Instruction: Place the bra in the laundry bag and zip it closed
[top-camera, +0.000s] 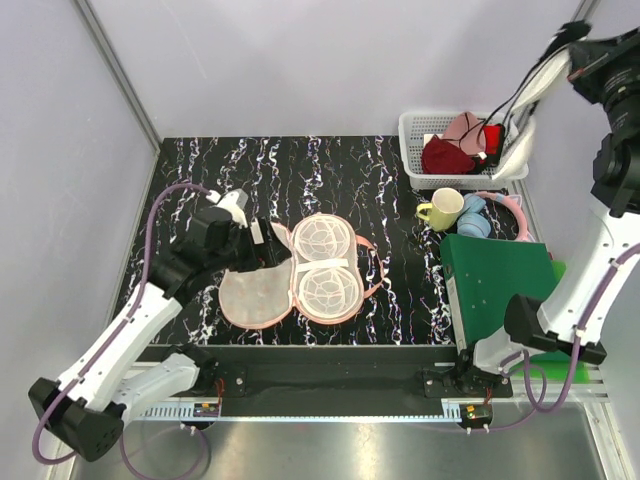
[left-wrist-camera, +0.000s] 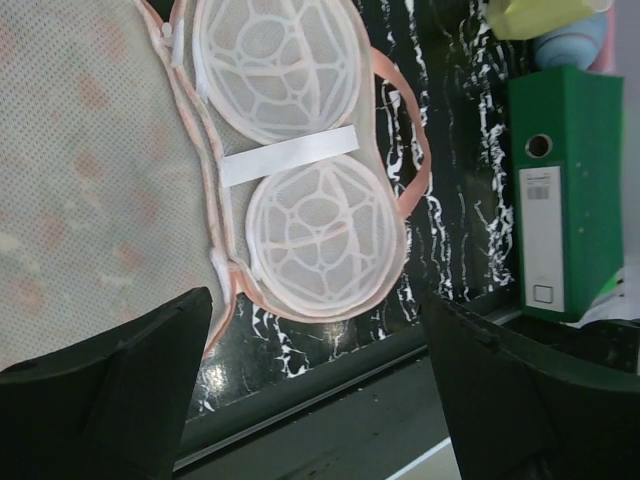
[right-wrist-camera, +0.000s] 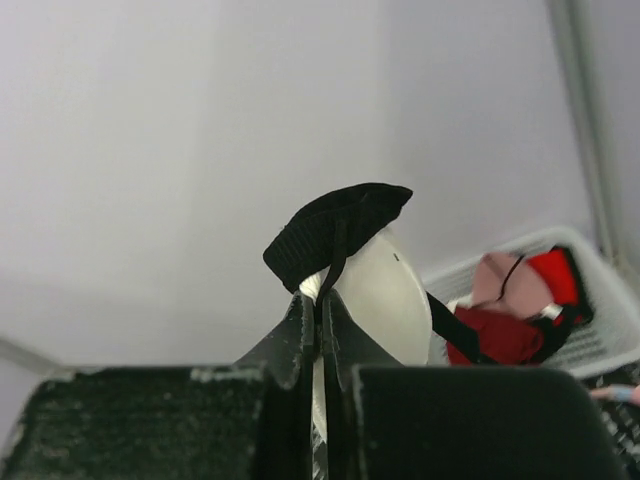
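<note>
Probably a robot lab cell: plain grey panel walls (top-camera: 300, 60), aluminium posts (top-camera: 118, 70), marbled black table (top-camera: 400, 300).

laundry bag (top-camera: 255, 295): unzipped, spread flat mid-table (top-camera: 400, 300); peach speckled flap left, two white lattice domes right. bra (right-wrist-camera: 385, 290): white cup, black trim, hanging aloft, pinched in right end effector (right-wrist-camera: 322, 300).

Table (top-camera: 400, 300) — black, white-veined. Far right: white basket (top-camera: 410, 150) (red bra (top-camera: 445, 157), pink garment (top-camera: 463, 127) inside). Nearer: yellow mug (top-camera: 443, 208), pink-and-blue headphones (top-camera: 474, 222) — then green binder (top-camera: 500, 285).
</note>
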